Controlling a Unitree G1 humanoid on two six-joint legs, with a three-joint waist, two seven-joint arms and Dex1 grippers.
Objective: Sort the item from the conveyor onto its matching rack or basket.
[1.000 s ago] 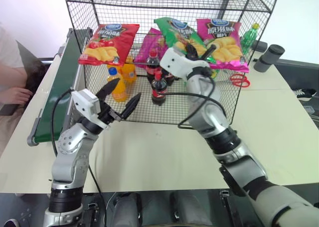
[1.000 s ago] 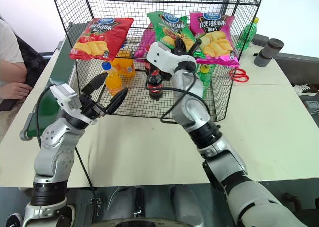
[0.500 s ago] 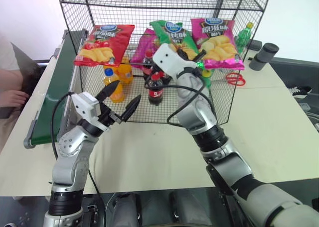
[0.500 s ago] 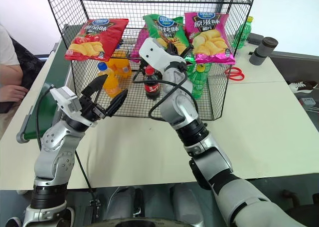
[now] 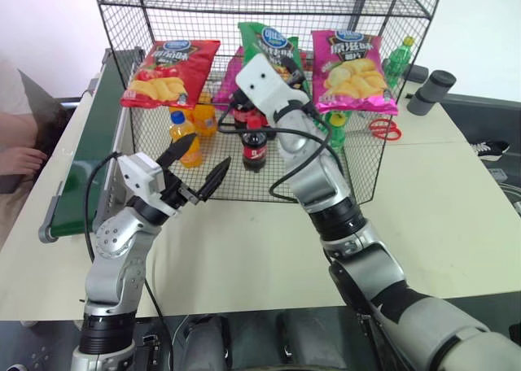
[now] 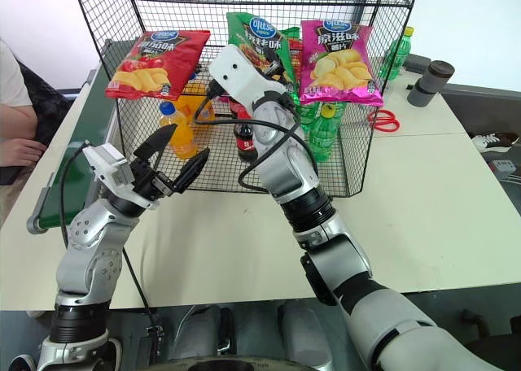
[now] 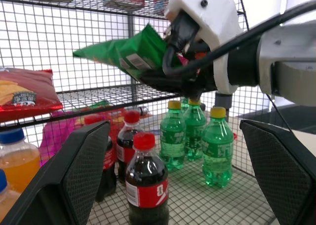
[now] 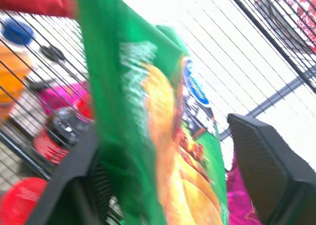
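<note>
Two grippers: right gripper (image 8: 163, 175) has its fingers parted, green crisp bag (image 6: 259, 41) between them above the wire rack (image 6: 146, 5) shelf. Left gripper (image 5: 199, 166) spread wide, empty, near the rack front.

Silver arms (image 5: 346, 216) (black cables), white wrists

Conveyor (image 5: 89, 155) left of rack (image 5: 358, 155)

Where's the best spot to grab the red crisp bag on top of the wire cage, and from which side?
Probably the near sealed edge of the red crisp bag, approached from the front. It lies flat on the wire cage with that thin edge by the front rim; its puffed middle looks hard to pinch.
</note>
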